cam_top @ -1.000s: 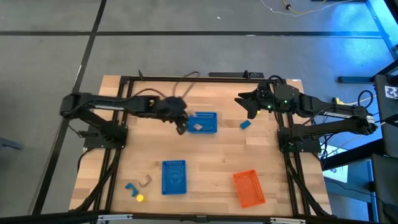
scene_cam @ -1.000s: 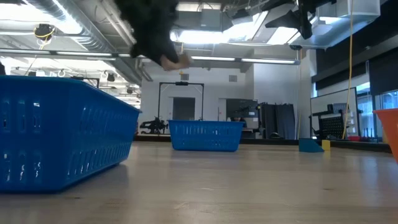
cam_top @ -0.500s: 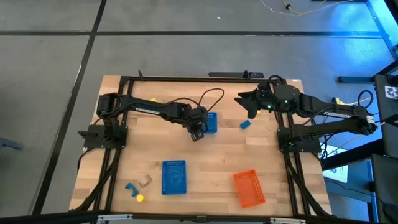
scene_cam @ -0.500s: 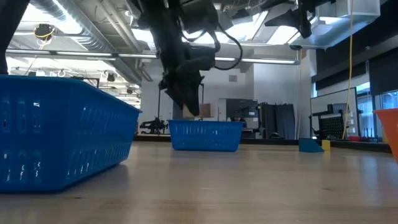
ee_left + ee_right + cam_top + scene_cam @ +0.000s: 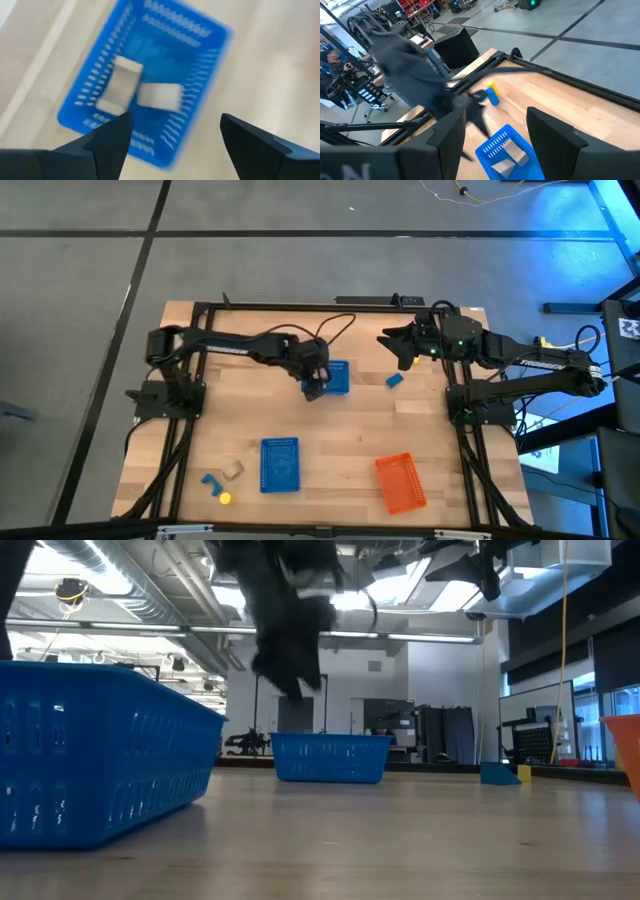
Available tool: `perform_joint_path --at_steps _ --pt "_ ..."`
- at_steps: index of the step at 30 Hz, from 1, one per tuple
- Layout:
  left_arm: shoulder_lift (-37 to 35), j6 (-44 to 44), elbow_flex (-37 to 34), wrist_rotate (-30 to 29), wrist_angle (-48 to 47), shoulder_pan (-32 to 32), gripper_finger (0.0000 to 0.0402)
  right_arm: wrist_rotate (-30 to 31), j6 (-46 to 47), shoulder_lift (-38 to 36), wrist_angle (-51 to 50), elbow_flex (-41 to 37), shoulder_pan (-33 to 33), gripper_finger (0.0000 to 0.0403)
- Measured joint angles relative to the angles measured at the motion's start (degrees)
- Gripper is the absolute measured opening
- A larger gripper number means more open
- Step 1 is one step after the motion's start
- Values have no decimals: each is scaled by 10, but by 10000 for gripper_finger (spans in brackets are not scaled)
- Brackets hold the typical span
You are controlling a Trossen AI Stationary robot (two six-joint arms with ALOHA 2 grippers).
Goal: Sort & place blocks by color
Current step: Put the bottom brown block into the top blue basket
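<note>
tan wooden blocks (image 5: pixel 160 96), two rectangular cuboids, lying inside blue mesh basket (image 5: pixel 197 75). left gripper (image 5: pixel 172 135) hovering above basket, fingers spread, gripping nothing. right gripper (image 5: pixel 400 350) waiting near far table edge, fingers spread, beside blue block (image 5: pixel 394 380).

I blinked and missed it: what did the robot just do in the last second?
The left hand swung out over the far blue basket, carrying a tan block, dipped, let it go and is now low over the basket, still opening. Two tan blocks now lie inside. The right hand, the blue block beside it and the near baskets and blocks stayed put.
</note>
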Motion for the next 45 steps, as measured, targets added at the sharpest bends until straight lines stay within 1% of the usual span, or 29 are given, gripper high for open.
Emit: perform_joint_path --at_steps 2,6,8,11,14,17,19,21,23,30,32,35,38,41,45 --pt "-29 0 1 0 -15 -26 293 0 0 0 0 0 0 209" --pt "-92 2 0 -4 -62 -104 294 -17 0 0 1 0 0 209" --pt "-119 -33 0 -17 -95 -157 294 -24 0 0 1 0 1 209" --pt "-136 -149 1 -54 -162 -241 293 -39 0 0 -1 0 1 209" --pt "-137 -284 0 -97 -240 -326 289 -50 0 0 -2 0 1 209" --pt "-119 -419 0 -98 -295 -393 289 -57 0 0 -3 0 1 209" --pt "-102 -501 0 -80 -326 -428 289 -57 -2 0 -3 0 1 209" --pt "-84 -557 0 -61 -339 -451 289 -57 0 0 -5 0 1 209" --pt "-60 -581 0 -56 -330 -473 289 -56 3 0 -5 0 1 209" --pt "11 -574 -4 -39 -311 -521 289 -56 21 0 -7 0 1 209" --pt "14 -585 -26 -33 -284 -530 289 -56 27 0 -7 0 1 209" --pt "4 -617 -79 -13 -219 -539 289 -56 30 0 -7 0 1 209" --pt "-6 -646 -117 -7 -191 -543 289 -56 30 0 -7 0 1 209" --pt "-10 -632 -128 -4 -166 -542 289 -56 30 0 -7 0 1 209" --pt "-6 -614 -128 0 -169 -540 289 -56 29 0 -7 0 1 209"
